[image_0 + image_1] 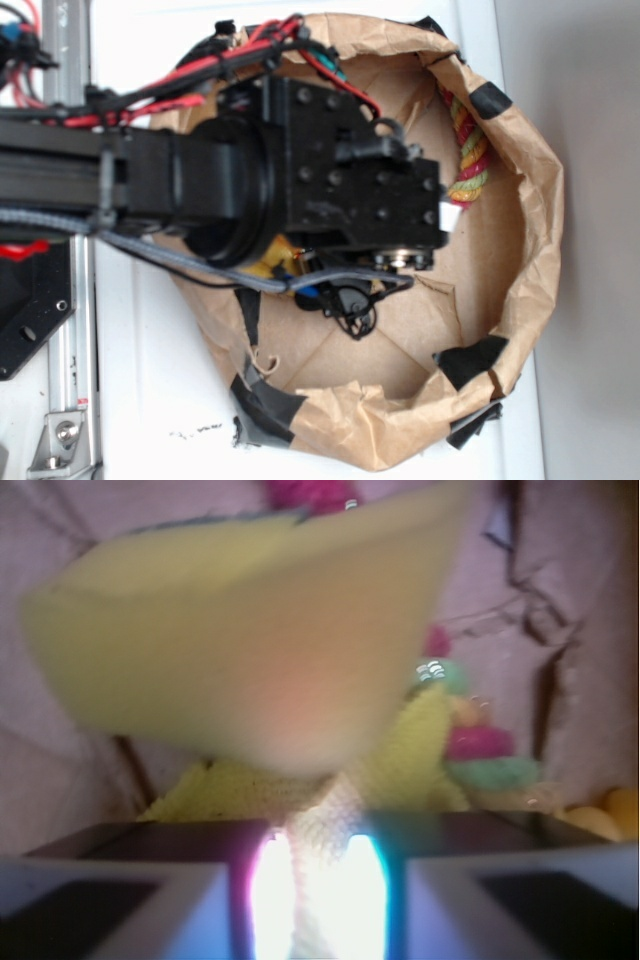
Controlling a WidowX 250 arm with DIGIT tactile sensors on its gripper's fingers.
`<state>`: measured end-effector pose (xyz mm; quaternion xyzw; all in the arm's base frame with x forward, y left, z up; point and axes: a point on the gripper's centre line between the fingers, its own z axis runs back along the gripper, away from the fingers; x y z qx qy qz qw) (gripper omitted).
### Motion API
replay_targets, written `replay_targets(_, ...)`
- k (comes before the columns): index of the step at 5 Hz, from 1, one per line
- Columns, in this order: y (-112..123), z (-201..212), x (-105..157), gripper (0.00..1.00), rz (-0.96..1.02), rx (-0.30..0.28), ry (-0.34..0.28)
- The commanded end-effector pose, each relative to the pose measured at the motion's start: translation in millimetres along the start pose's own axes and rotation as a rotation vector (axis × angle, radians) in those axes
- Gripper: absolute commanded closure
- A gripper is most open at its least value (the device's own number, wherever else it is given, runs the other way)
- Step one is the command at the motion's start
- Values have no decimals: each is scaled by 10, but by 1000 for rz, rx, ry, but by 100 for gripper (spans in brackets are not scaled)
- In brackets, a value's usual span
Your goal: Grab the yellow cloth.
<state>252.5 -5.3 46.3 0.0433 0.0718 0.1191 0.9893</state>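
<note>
one paper bag (530, 250) — yellow cloth (400, 760), rope toy (470, 150) inside

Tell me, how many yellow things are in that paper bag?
2 in the wrist view: the fuzzy yellow cloth, with a raised fold up front, and a small rounded piece at right. More may be hidden.

black arm (230, 180) reaching in from the left, gripper (320, 880) jaws nearly closed

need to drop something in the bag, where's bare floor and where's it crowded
Bare cardboard floor shows between the arm and the paper bag's taped rim. Crowded under the gripper: yellow cloth and rope toy along the wall.
</note>
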Motion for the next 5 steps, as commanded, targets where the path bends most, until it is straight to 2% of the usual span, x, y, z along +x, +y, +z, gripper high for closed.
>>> replay_targets(1,336,946,-135,100,61,-37,-202)
replay_targets(2,470,1402,-335,100,70,-85,-232)
replay_targets(3,467,1822,-397,100,76,-85,-218)
replay_targets(4,516,1874,-500,100,48,-78,-213)
replay_targets(5,454,1764,-365,100,51,-63,-190)
